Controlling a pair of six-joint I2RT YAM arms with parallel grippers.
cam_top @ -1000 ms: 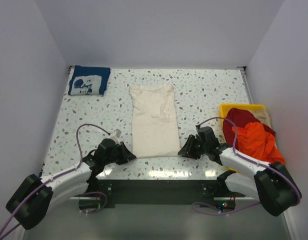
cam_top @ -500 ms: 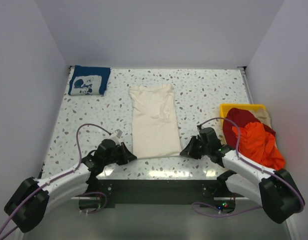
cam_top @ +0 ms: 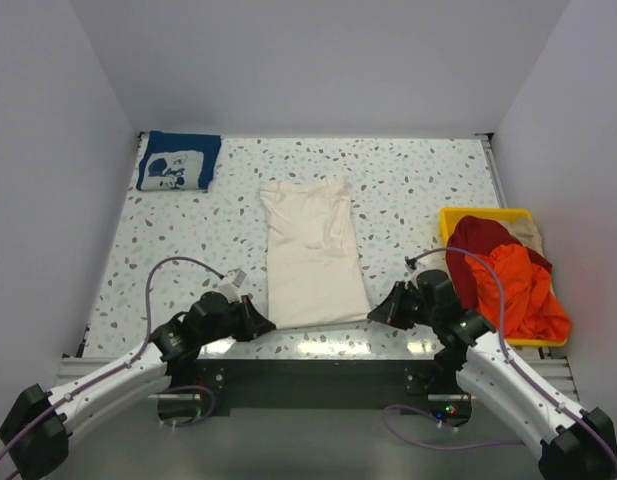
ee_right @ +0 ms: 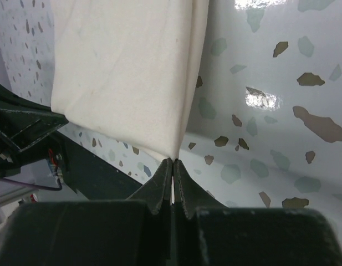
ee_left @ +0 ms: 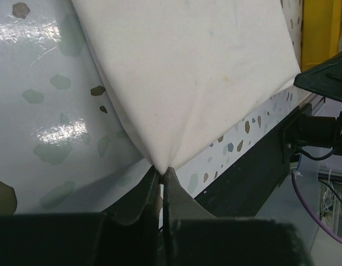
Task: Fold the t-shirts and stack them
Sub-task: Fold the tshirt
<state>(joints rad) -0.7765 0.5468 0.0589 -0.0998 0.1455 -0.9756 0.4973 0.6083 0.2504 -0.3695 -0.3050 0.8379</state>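
Note:
The cream t-shirt (cam_top: 313, 250) lies lengthwise in the middle of the table, sides folded in. My left gripper (cam_top: 260, 323) is shut on its near left hem corner (ee_left: 159, 163). My right gripper (cam_top: 378, 313) is shut on its near right hem corner (ee_right: 173, 155). Both corners are lifted slightly at the table's near edge. The navy t-shirt (cam_top: 178, 160) with white print lies folded at the far left. The orange-red t-shirt (cam_top: 513, 285) and a beige one (cam_top: 531, 232) lie heaped in the yellow bin (cam_top: 458, 216) at the right.
A dark red cloth (cam_top: 483, 240) also lies in the bin. White walls close off the left, right and far sides. The black front rail (cam_top: 318, 370) runs along the table's near edge, between the arm bases.
Both grippers have pulled the cream t-shirt's hem towards the near edge, and the whole shirt has slid nearer. Both arms have drawn back.

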